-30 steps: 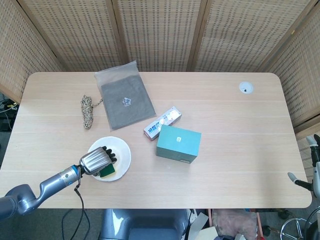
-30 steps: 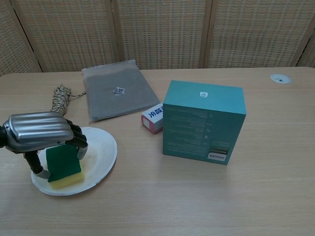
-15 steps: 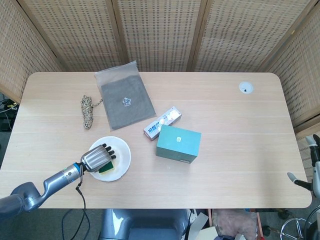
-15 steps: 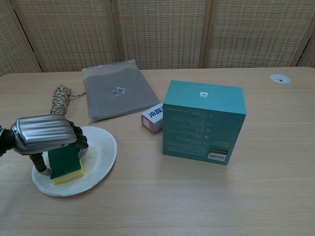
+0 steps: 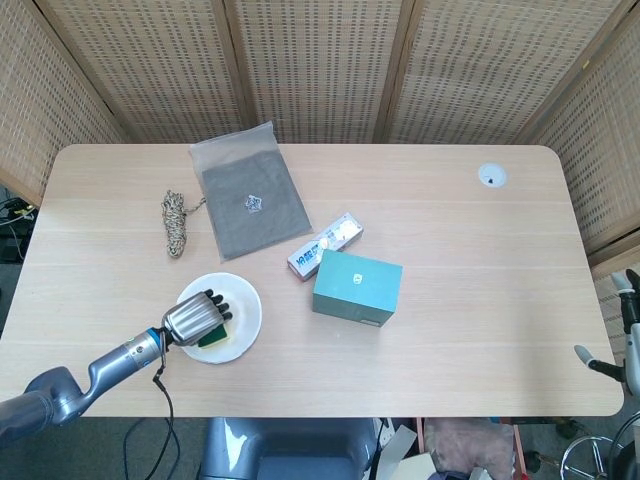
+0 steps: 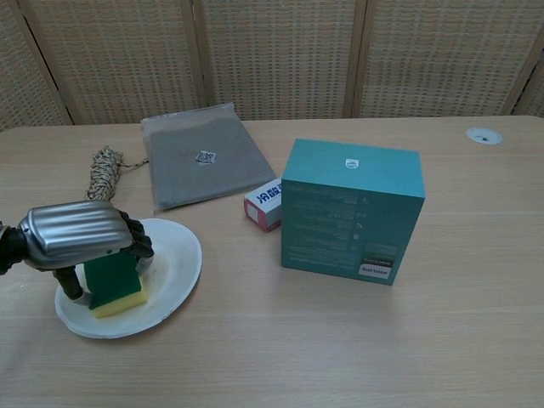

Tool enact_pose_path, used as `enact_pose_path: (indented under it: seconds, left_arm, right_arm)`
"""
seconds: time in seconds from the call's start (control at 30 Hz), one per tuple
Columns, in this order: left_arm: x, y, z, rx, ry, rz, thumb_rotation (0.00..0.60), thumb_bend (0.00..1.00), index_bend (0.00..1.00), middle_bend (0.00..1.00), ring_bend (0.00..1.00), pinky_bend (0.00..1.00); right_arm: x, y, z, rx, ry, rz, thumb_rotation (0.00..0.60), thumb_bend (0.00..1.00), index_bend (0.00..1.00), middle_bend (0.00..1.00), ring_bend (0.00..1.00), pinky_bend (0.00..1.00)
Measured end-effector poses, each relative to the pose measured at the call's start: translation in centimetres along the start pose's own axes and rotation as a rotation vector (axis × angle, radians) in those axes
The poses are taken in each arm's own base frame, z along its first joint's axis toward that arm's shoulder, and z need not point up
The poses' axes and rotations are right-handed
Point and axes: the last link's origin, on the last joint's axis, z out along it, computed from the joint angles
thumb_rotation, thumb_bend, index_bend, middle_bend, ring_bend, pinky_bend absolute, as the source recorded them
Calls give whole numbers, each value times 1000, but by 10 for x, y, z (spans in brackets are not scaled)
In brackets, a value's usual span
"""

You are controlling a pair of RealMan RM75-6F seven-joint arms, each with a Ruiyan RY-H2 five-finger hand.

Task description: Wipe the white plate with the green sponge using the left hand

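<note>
Since the frame 1 s back, left robot hand (image 6: 72,238) w/ green sponge (image 6: 115,283) has slid a bit toward the plate's far/right part; sponge's yellow underside sat nearer the front rim then, now further in. Everything else on worktop (image 5: 470,270) unchanged.

Left robot hand: fingers curled down over the sponge, gripping it from above, sponge pressed onto white plate (image 6: 174,263). Wrist and forearm trail off to front-left worktop edge in head view.

Plate sits front-left on worktop, near the rope bundle (image 5: 176,222) and grey fabric pouch (image 5: 250,195). Teal box (image 6: 352,212) and toothpaste carton (image 5: 325,246) well apart to the right.

Key relation: unwiped plate surface lies mostly to the right of the hand, toward the teal box; sponge covers left half only. Judgement: wiping mid-stroke, next pass prob. sweeps rightward across the plate.

Right robot hand: seen at the right edge of the head view.
</note>
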Motion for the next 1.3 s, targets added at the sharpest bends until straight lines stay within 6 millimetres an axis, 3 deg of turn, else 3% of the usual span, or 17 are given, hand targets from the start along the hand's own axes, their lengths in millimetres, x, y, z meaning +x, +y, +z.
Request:
enact_pose_path:
  seconds: [0.33,0.93,1.1,1.3]
  left_arm:
    - [34,-19,-1,55,122,-6,600,143,509,420,322,404]
    - [-6,8,17,19,16,7,600,147,519,427,323,404]
    - [-7,10,17,15,24,9,600,148,521,428,324,405]
    - [6,6,16,16,87,1,600,148,522,428,324,405]
  right_arm:
    - [0,-1,-1,8,-2,0,600,0,0,0,0,0]
    - [-2,-2,0,10,-8,-8,600,0,0,0,0,0]
    - [-2,-2,0,9,-5,-5,600,0,0,0,0,0]
    - [0,-2,-1,10,0,-1,600,0,0,0,0,0]
